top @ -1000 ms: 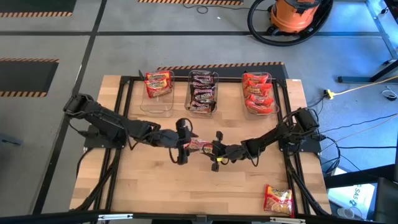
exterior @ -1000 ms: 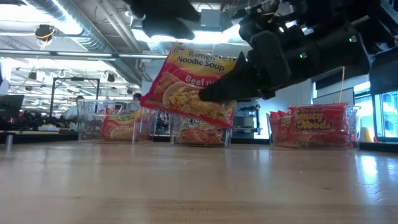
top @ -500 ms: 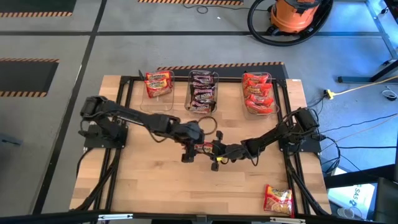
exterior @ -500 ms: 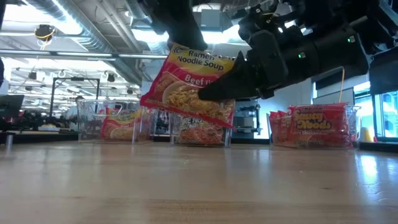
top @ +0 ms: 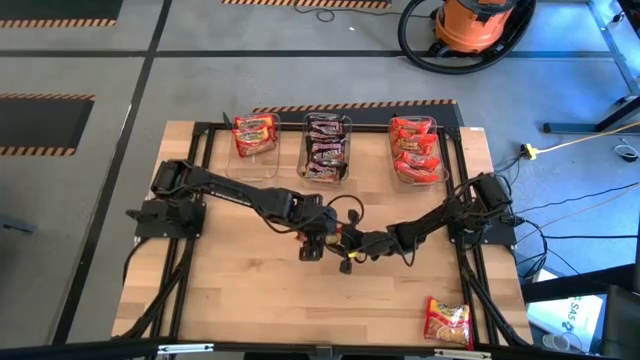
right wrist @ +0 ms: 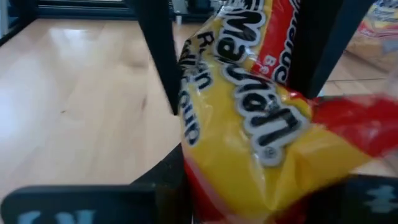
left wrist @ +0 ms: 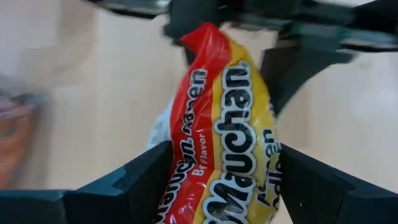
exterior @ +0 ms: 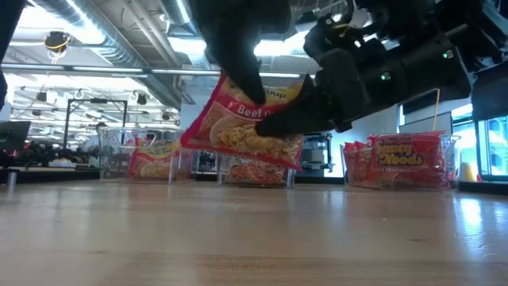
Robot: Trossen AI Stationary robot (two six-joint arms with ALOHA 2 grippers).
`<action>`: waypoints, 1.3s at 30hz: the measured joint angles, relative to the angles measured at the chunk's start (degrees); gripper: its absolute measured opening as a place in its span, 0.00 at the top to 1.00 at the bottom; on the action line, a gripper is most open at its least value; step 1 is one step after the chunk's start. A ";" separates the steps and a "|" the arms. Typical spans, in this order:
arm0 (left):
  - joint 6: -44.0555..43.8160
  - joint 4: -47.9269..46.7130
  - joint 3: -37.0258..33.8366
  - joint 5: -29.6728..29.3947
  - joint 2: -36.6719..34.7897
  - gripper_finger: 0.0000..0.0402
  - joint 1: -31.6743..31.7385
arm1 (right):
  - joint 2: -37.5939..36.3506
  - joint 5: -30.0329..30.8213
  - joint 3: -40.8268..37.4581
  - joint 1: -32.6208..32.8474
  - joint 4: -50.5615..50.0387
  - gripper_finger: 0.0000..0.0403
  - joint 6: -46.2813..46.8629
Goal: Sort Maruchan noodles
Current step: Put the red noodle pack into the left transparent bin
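A wooden table seen from above, w/ two dark robot arms meeting near its middle. Between them, held off the tabletop, is one red-and-yellow noodle packet (exterior: 242, 127) labelled beef flavour.

The right gripper (top: 352, 243) is clamped on one end of the packet; in the low view its dark fingers pinch the packet's edge, which hangs tilted above the wood. The left gripper (top: 313, 238) sits at the packet's other end. In the left wrist view its two fingers stand apart on either side of the packet, which lies between them; they look open around it, not yet pressing.

At the table's far edge stand three clear tubs. The left tub (top: 255, 150) holds a red-orange packet w/ yellow, the middle tub (top: 327, 150) holds dark packets, the right tub (top: 416, 150) holds bright red ones. One more red-and-yellow packet (top: 447, 322) lies alone near the table's front right corner, well apart from both arms.

Judged step: a mid-air handover, right arm to left. Next move prob. calls for the left fingers to close firmly on the packet before the right lets go, then a carry to the left tub, whose contents match. Risk: the slick, crinkly wrapper could slip if release comes early.
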 joint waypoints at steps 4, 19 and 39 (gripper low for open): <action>0.12 -1.64 -0.02 -5.10 -0.75 0.33 -0.17 | 0.00 0.64 0.00 -0.12 0.34 0.73 -0.02; 1.27 -2.01 0.48 -0.47 0.35 0.33 -0.02 | -0.06 -0.61 0.00 -0.04 0.06 0.74 -0.09; -0.19 -7.22 0.57 4.74 1.29 0.35 0.79 | 0.04 -1.77 4.39 0.03 -5.23 0.73 -0.06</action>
